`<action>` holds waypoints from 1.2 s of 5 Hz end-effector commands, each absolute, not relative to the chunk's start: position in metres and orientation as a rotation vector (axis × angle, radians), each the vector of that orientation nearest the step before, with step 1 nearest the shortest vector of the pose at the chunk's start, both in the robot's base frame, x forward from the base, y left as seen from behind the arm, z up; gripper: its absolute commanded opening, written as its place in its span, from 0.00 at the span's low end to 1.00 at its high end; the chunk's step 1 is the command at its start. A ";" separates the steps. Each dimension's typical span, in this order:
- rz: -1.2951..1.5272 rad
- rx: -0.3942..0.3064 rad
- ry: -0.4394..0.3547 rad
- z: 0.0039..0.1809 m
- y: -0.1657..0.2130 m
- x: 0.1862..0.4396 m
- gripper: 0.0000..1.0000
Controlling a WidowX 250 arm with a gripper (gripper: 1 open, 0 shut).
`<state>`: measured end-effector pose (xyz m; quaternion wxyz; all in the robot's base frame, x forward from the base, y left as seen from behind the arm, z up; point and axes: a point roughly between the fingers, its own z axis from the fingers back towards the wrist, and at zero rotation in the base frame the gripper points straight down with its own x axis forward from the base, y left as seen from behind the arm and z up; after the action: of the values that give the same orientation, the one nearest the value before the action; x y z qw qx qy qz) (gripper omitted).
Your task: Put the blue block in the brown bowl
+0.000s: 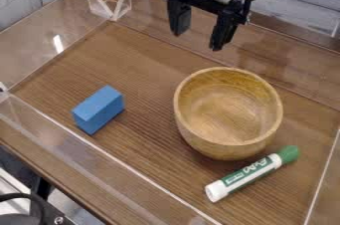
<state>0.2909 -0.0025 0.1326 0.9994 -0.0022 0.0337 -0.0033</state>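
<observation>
The gripper [202, 32] hangs above the far part of the table [146, 65], pointing straight down. Its two black fingers [177, 18] are spread wide apart and hold nothing; bare wood shows in the gap between them.

The blue block [98, 109] lies flat on the wood-grain surface in the near-left part of the work area, its long side set at an angle to the table edges. It touches no other object and sits well apart from the gripper.

The brown bowl [229, 111] stands upright to the right of the block, with a clear strip of table between the two. Its thick rim faces up and its inside holds nothing. The gripper is above and beyond the bowl's far rim, not over its centre.

A white marker with a green cap [253, 173] lies on the table just in front of the bowl at the near right, the cap end pointing right and close to the bowl's base.

Clear plastic walls [38, 25] enclose the work area on all visible sides.
</observation>
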 end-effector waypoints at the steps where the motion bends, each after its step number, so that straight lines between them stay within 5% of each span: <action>1: -0.007 -0.001 0.064 0.129 0.004 0.278 1.00; 4: -0.053 0.031 -0.041 0.131 0.065 0.211 1.00; 6: -0.011 0.040 -0.088 0.110 0.092 0.191 1.00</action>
<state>0.1868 0.0895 0.0995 0.9997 0.0101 -0.0224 -0.0050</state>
